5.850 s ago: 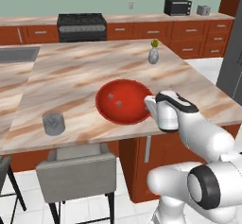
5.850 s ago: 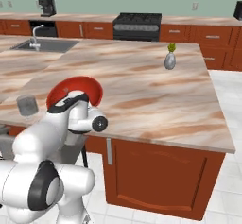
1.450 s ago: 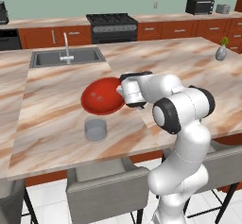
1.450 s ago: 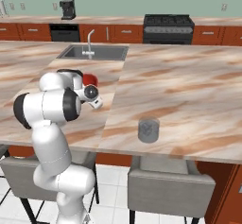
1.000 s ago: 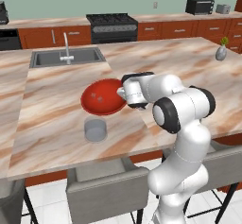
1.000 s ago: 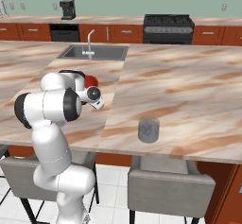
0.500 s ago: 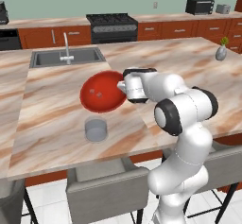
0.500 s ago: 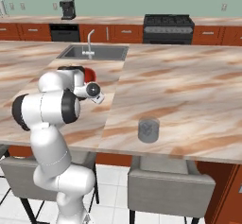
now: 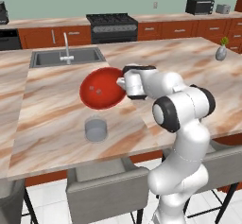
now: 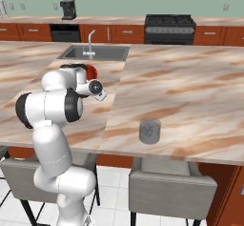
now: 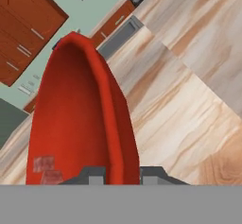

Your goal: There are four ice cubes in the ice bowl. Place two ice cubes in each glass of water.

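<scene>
My gripper (image 9: 124,82) is shut on the right rim of the red ice bowl (image 9: 100,89), which hangs tilted above the marble counter with its inside turned toward the left base view. In the hand view the rim (image 11: 116,124) runs between the two fingertips of the gripper (image 11: 124,174). Pale reddish ice cubes (image 11: 45,168) lie low inside the bowl, and the ice cubes (image 9: 96,91) show as small spots from the left base. A short grey glass of water (image 9: 96,129) stands on the counter just in front of the bowl; this glass (image 10: 149,131) is also near the counter's front edge.
A sink (image 9: 66,56) with a faucet is set into the counter behind the bowl. A small grey vase with a green sprig (image 9: 220,52) stands at the far right. Grey stools (image 9: 106,180) sit under the counter's front edge. A stove (image 9: 111,20) lines the back wall.
Over the last second the bowl has risen only slightly in my shut gripper. The glass has not moved.
</scene>
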{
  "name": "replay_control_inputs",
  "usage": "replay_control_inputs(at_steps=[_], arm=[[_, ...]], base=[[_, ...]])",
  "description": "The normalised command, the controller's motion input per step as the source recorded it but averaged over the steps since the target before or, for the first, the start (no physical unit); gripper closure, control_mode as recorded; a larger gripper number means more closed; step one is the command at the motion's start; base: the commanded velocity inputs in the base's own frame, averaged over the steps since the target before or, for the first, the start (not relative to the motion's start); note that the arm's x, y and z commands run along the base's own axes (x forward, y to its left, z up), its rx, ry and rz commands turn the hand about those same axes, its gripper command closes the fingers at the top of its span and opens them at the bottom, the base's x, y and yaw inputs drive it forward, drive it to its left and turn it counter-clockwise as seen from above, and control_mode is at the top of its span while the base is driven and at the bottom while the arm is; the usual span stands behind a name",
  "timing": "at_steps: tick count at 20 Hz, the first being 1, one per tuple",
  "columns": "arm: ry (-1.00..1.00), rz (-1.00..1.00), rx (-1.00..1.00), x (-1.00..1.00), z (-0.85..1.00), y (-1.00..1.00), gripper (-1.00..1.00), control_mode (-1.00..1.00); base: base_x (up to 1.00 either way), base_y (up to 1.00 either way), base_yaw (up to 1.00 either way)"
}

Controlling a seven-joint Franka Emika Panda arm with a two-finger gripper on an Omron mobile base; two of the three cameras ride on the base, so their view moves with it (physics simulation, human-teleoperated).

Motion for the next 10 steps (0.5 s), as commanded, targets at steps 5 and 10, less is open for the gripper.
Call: replay_control_inputs(at_steps=[5,10], arm=[[-0.05,0.08,-0.03,-0.67,0.02,-0.28,1.00,-1.00],[-0.03,0.00,-0.01,0.00,-0.01,0.00,1.00,-1.00]], base=[[0.00,0.00,0.00],[0.00,0.00,0.00]])
